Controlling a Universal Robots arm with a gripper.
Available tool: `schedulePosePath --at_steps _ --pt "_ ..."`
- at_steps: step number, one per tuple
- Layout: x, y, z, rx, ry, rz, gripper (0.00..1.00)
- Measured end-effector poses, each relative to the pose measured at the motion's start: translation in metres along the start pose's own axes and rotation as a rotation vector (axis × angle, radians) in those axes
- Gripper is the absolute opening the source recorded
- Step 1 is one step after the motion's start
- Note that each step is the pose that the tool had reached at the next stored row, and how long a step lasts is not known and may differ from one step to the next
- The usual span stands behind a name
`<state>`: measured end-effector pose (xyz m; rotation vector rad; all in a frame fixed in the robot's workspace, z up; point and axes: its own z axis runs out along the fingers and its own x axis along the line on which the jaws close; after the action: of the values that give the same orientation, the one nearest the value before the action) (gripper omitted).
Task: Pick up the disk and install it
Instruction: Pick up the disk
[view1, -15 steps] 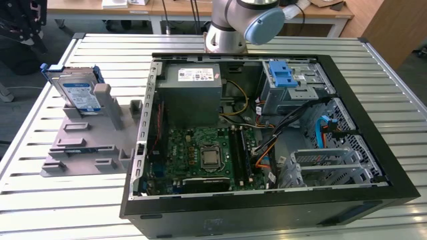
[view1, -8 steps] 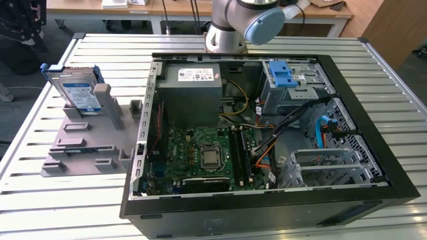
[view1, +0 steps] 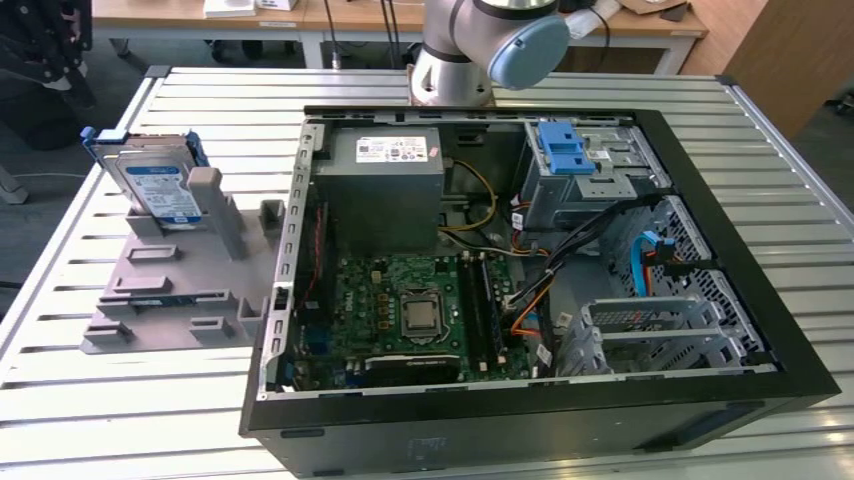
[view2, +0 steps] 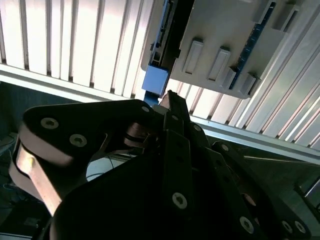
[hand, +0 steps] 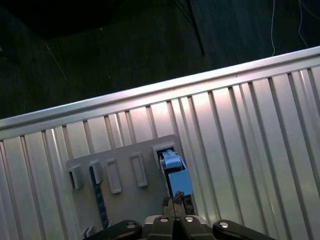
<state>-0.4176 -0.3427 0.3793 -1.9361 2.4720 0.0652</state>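
Where it stands on edge in a slot of the grey holder (view1: 174, 280), at the end farther from the exterior camera, the disk (view1: 154, 185) shows its silver face, white-and-blue label and thin blue bracket. It sits toward the exterior view's left, well apart from the open computer case (view1: 534, 432).

Both wrist views look down on the disk edge-on, so the label is lost. In the first wrist view the disk (hand: 173, 172) is a blue bracket end poking out of its slot. In the second wrist view it (view2: 156, 82) is a small blue block at the holder's edge. These views add the tool, seen in the first (hand: 174, 204) and in the second (view2: 171, 100). Its tips look drawn together with nothing between them, and they line up just beside the blue bracket end. They hang a little way above it.

The wrist views also show a thin blue strip (hand: 100, 197) standing in another slot of the holder (hand: 127, 200).

The exterior view supplies the surroundings. The slatted metal table (view1: 134, 420) carries both holder and case. Inside the case are the grey power supply (view1: 384, 190), the green motherboard (view1: 414, 310) and a blue latch (view1: 567, 150) on the drive cage. The arm (view1: 467, 50) rises beyond the case.
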Motion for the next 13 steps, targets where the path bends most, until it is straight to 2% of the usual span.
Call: schedulePosePath --at_steps 7,9,10,11,12,13 --pt "0.0 0.0 0.0001 0.0015 -0.0003 -0.009 0.11" --pt "0.0 0.0 0.0001 0.0015 -0.0003 -0.009 0.23" --pt "0.0 0.0 0.0001 0.0015 -0.0003 -0.009 0.23" --pt "0.0 0.0 0.0001 0.0016 -0.0003 -0.008 0.35" --pt "0.0 0.0 0.0001 0.0016 -0.0004 -0.009 0.35" --pt "0.0 0.0 0.0001 0.0016 -0.0004 -0.009 0.41"
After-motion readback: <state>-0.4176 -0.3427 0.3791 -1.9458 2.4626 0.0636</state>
